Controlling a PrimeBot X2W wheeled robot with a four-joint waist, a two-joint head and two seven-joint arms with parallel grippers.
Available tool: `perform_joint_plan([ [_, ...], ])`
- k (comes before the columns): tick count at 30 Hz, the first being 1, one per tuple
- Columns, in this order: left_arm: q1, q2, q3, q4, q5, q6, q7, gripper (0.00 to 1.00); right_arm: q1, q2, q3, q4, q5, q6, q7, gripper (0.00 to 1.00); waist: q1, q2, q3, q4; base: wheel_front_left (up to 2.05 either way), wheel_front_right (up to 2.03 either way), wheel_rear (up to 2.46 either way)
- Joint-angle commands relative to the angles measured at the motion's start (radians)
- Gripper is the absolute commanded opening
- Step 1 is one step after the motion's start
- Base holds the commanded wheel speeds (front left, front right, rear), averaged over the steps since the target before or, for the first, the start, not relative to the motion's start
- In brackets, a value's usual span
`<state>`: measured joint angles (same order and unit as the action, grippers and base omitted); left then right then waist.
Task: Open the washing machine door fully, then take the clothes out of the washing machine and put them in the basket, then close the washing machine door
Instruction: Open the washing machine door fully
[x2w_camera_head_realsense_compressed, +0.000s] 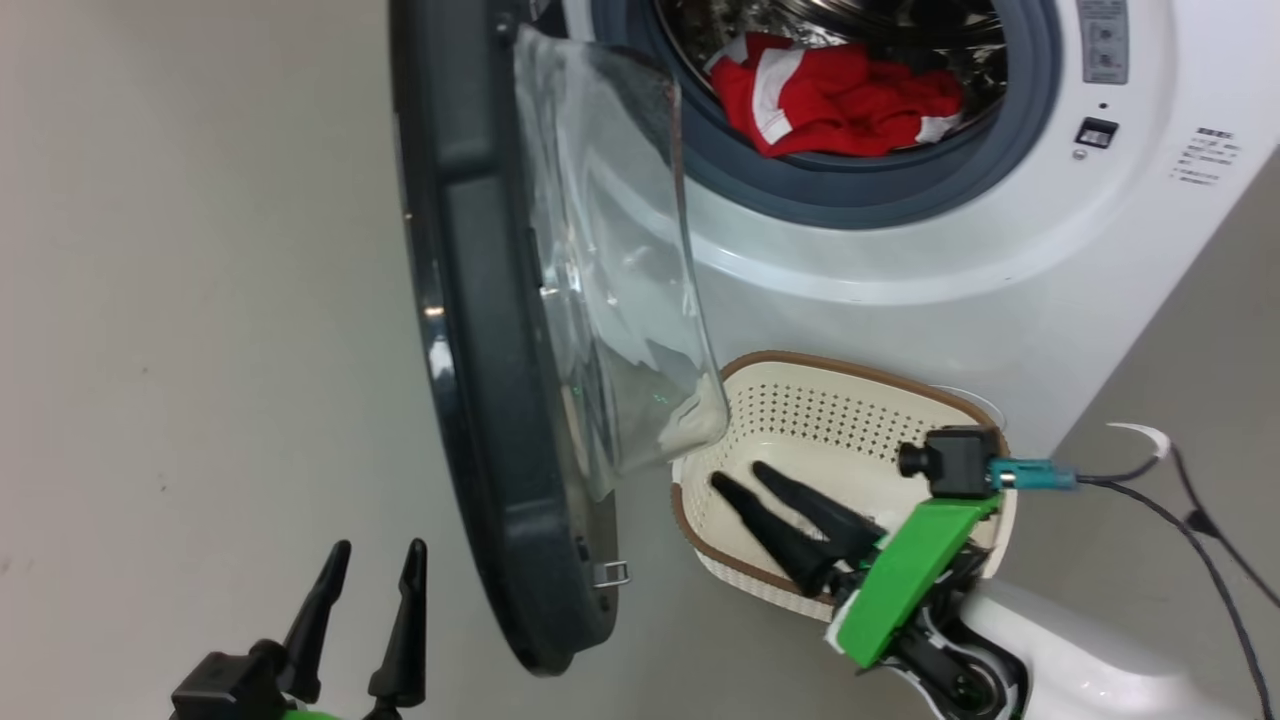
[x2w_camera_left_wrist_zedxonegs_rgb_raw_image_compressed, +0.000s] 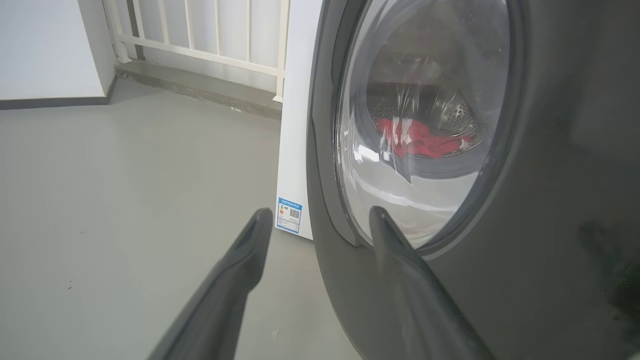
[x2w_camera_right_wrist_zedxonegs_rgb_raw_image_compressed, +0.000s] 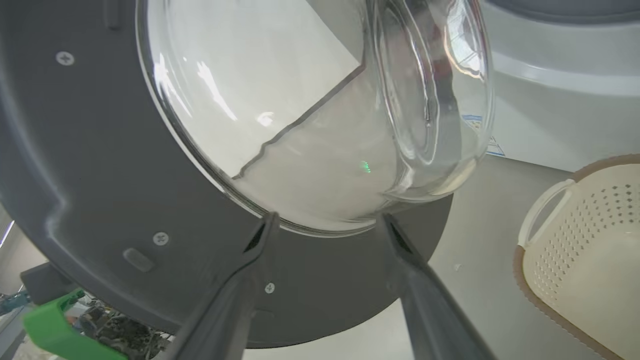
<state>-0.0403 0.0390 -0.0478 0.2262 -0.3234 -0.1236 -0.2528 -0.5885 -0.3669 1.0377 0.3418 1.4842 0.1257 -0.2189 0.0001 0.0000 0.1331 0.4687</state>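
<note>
washing machine door hanging open, red clothes sitting in drum, I'm hovering right hand by basket, left hand by door, both spread wide, empty

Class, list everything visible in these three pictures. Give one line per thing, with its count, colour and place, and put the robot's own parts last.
washing machine: one, white, upper right of the head view
washing machine door: one, black rim with clear glass bowl, swung open on the machine's left
clothes: one heap, red with white trim, inside the machine
basket: one, cream with brown rim, on the floor before the machine
label: one, blue, low on the machine's side
railing: one, white, behind the machine
cables: two, dark, far right
floor: grey
left gripper: one, dark fingers apart, lower left by the door
right gripper: one, dark fingers apart, seen over the basket
</note>
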Motion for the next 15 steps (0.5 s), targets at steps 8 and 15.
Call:
perform_joint_plan([
  [8, -0.009, 0.011, 0.050, -0.020, 0.011, -0.005, -0.009, 1.00, 0.062, 0.007, -0.069, 0.093, -0.074, 0.005, -0.041, 1.00, 0.0000, 0.0000, -0.008, -0.035, 0.00, 0.00, 0.00],
  [15, -0.002, 0.011, 0.062, -0.020, 0.013, -0.006, -0.009, 1.00, 0.129, 0.030, -0.263, 0.185, -0.343, 0.005, -0.043, 1.00, 0.0000, 0.0000, -0.017, -0.052, 0.00, 0.00, 0.00],
])
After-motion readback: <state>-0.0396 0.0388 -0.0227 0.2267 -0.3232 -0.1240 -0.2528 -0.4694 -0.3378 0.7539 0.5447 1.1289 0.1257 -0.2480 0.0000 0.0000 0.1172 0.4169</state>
